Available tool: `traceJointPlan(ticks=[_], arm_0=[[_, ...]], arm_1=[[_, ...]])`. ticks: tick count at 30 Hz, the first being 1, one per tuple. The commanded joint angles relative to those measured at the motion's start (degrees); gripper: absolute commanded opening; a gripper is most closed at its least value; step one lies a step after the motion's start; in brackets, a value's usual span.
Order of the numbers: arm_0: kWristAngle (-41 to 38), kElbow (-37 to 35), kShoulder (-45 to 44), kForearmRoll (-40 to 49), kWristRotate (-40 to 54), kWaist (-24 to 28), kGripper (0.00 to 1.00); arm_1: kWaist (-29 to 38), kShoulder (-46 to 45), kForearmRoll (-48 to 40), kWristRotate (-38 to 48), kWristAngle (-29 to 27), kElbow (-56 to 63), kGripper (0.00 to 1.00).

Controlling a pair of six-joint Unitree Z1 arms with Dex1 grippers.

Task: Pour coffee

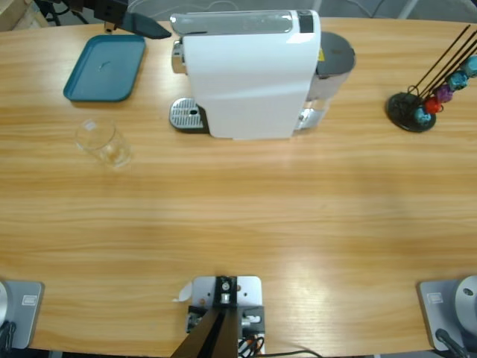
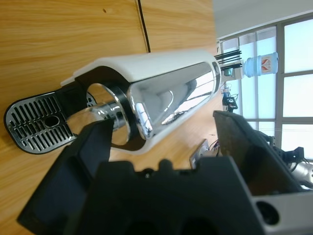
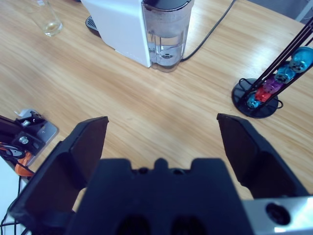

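Two grippers, left gripper (image 2: 161,142) and right gripper (image 3: 161,134), gape wide, holding nothing. No coffee shows; the glass (image 1: 103,142) at the high view's left looks clear, apart from the white machine (image 1: 250,71) on the worktop (image 1: 261,224).

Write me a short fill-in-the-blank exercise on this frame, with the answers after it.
1. The clear glass stands on the bare table, not on the coffee machine's ____ tray.
2. The teal tray near the table's far edge holds ____.
3. The fingers of the left gripper and the right gripper are both ____.
4. The coloured capsules hang on a ____ rack.

Missing words: drip; nothing; open; black
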Motion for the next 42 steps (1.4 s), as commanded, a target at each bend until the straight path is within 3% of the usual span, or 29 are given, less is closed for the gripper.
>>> traceJointPlan(ticks=[1, 3, 5, 6, 8, 23, 33, 42], arm_0=[[-0.27, -3.16, 5.59, -0.46, -0.33, -1.76, 0.538], [-0.19, -3.21, 5.20, -0.46, -0.15, -2.59, 0.449], [-0.19, -3.03, 4.95, -0.46, -0.03, -2.90, 0.250], [-0.19, -2.77, 4.74, -0.46, 0.04, -2.97, 0.230], [0.11, -2.16, 4.07, -0.46, 0.13, -2.97, 0.012], [4.44, -0.50, -0.97, -0.37, 0.30, -2.71, 0.000], [3.70, -1.01, -3.99, 0.51, 1.52, -3.06, 0.000], [-1.22, -10.17, -3.75, 0.32, -2.07, -3.59, 0.000]], arm_1=[[0.59, -1.54, -0.43, 0.26, 0.88, 1.79, 1.000], [0.59, -1.42, -0.45, 0.26, 0.88, 1.79, 1.000], [0.59, -1.28, -0.52, 0.26, 0.88, 1.79, 1.000], [0.59, -1.28, -0.52, 0.26, 0.88, 1.79, 1.000], [0.59, -1.15, -0.52, 0.26, 0.88, 1.79, 1.000], [0.59, -0.98, -0.92, 0.52, 0.61, 1.88, 1.000], [0.59, 5.69, -1.94, 4.74, 0.24, 0.95, 1.000], [0.68, 6.81, -1.92, 4.74, -0.44, 1.05, 0.987]])
